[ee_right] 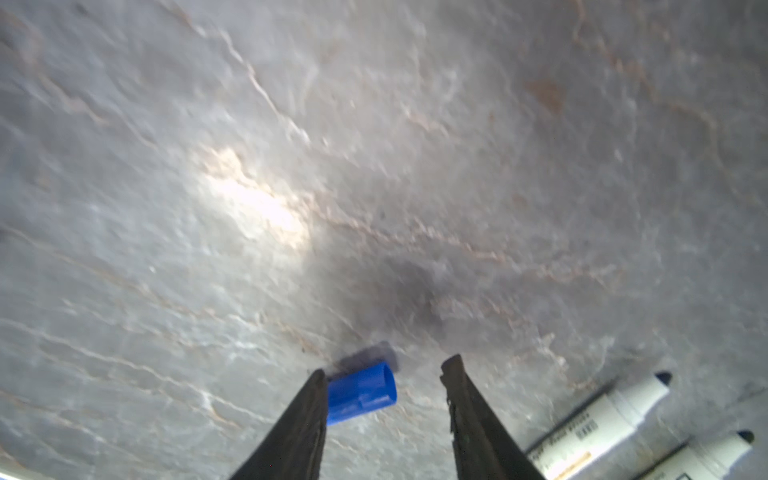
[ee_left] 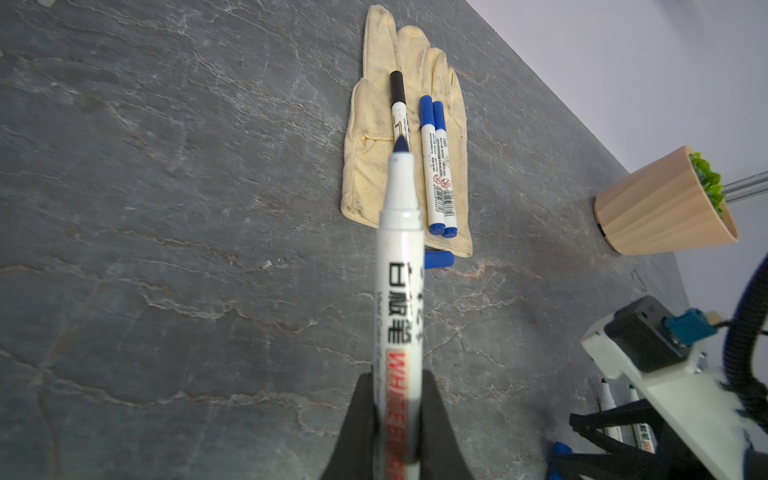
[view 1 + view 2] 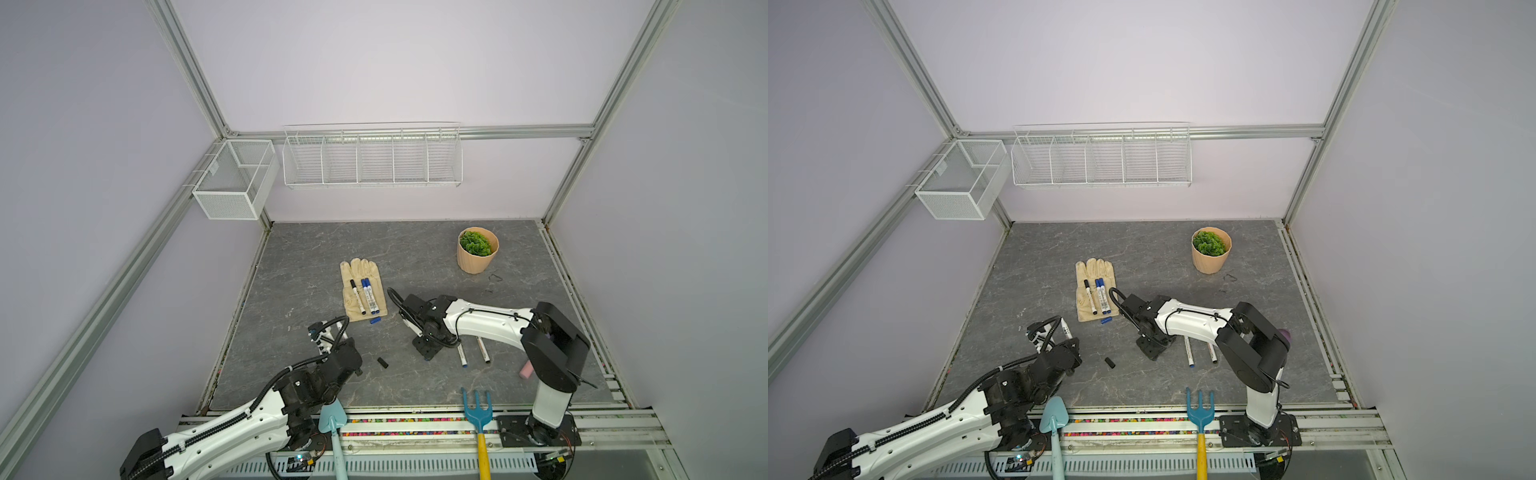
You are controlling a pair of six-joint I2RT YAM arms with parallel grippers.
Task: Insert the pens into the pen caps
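**Top views:** the left end effector (image 3: 330, 334) sits over the front-left of the grey stone-patterned desk (image 3: 415, 249). The right end effector (image 3: 428, 352) points down at the desk beside two uncapped white marker pens (image 3: 462, 355). Three capped pens (image 3: 1098, 296) lie on a cream fabric glove (image 3: 1084, 309). A short black plastic cap (image 3: 1109, 362) lies loose between the arms. Whatever is under the right end effector is hidden here.

**Left wrist:** the left end effector is clamped on a white marker pen with printed barrel (image 2: 399, 291), bare tip forward. Its fingers run off the frame edge.

**Right wrist:** jaws apart around a short blue plastic cap (image 1: 361, 397) lying on the desk, close against one finger (image 1: 307, 415). We judge the step to be picking up this cap: centre it, close across its body, keep its mouth free. Blur hides whether cap and finger touch.
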